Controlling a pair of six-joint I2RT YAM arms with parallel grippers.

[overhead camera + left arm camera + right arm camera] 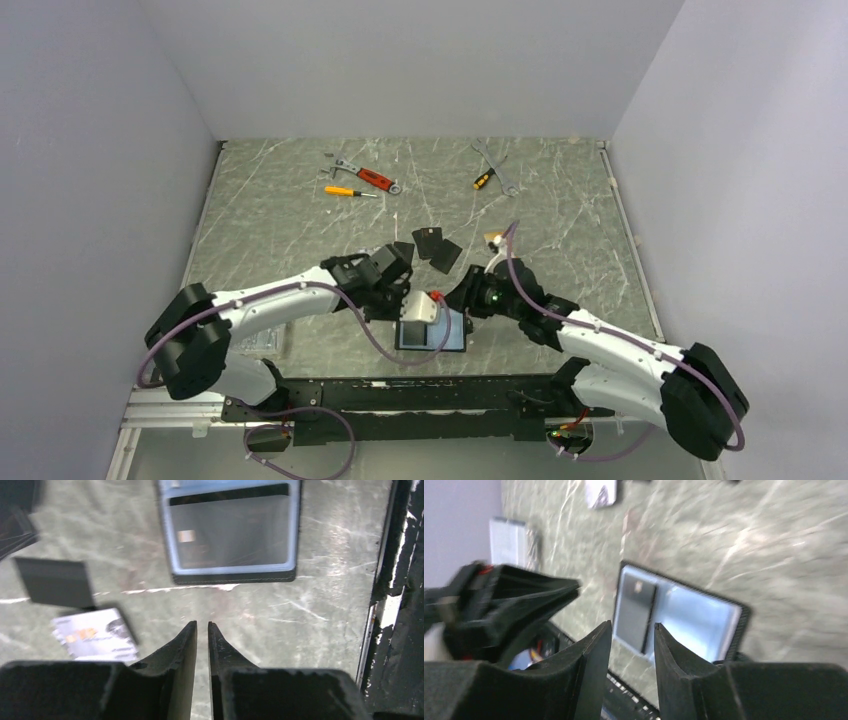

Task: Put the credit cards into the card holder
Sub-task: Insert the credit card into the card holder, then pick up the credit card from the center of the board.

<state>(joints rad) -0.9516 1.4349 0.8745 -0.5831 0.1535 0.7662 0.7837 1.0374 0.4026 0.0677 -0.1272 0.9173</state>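
Observation:
The card holder (432, 336) lies open near the table's front edge, black outside with pale grey-blue lining. It also shows in the left wrist view (295, 530) and the right wrist view (704, 617). A grey card with a chip (230, 535) sits in one of its pockets. My left gripper (202, 625) hovers just beside the holder, jaws nearly together and empty. My right gripper (633, 626) hangs over the holder's right side, jaws apart and empty. A black card (55, 582) and a silver printed card (95, 634) lie loose. More black cards (436, 246) and a gold-orange card (493, 238) lie further back.
A red-handled wrench (365, 177), a screwdriver (345, 191) and another wrench (495, 168) lie at the back. A flat grey-white thing (258, 343) sits at the front left. The black base rail (400, 395) runs along the near edge.

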